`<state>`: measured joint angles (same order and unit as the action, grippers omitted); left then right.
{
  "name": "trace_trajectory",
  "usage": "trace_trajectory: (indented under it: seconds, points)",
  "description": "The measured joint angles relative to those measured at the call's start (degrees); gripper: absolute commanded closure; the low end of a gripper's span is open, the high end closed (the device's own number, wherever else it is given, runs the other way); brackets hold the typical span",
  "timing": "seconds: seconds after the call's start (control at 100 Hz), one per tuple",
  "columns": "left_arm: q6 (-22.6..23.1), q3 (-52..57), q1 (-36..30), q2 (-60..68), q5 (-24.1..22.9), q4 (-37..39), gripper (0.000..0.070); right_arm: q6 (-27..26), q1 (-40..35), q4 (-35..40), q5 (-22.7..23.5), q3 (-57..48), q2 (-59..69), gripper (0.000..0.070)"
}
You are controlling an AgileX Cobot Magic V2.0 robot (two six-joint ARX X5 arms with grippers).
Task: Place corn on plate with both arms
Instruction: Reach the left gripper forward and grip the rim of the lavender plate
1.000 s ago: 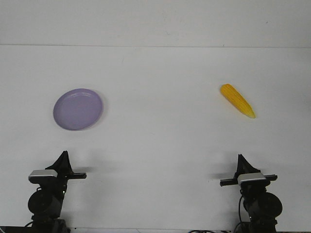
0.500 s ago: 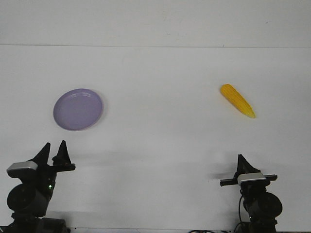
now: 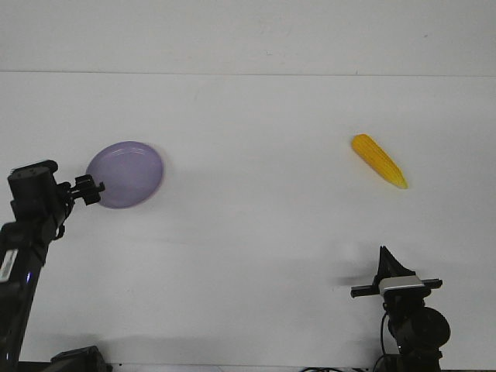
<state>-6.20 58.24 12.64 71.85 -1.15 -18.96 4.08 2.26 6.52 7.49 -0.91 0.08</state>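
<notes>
The lavender plate [image 3: 128, 172] lies on the white table at the left. The yellow-orange corn [image 3: 379, 160] lies on the table at the right, its paler tip pointing toward the front right. My left gripper [image 3: 88, 189] is raised at the plate's left rim, its fingers wide apart and holding nothing. It covers a bit of the rim. My right gripper [image 3: 384, 260] stays low at the front right, well short of the corn, with its fingers together in one point and nothing in it.
The white table [image 3: 256, 232] stretches between the plate and the corn. Its far edge meets a pale wall [image 3: 248, 35] at the back. The left arm's black body [image 3: 23, 248] stands along the left border.
My left arm has risen from its low rest at the front left, opened its fingers, and swung up and left to the plate's left rim. The right arm, plate and corn have not moved.
</notes>
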Motion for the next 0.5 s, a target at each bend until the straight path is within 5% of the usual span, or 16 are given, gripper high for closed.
trace_trajectory:
  seconds: [0.26,0.5]
  points:
    - [0.6,10.0,3.7,21.3,3.5,1.1,0.0278,0.0,0.0,0.0,0.0,0.0,0.0,0.0684]
    - [0.7,10.2,3.7,27.6,6.4,3.0,0.0283,0.0,0.0,0.0,0.0,0.0,0.0,0.0684]
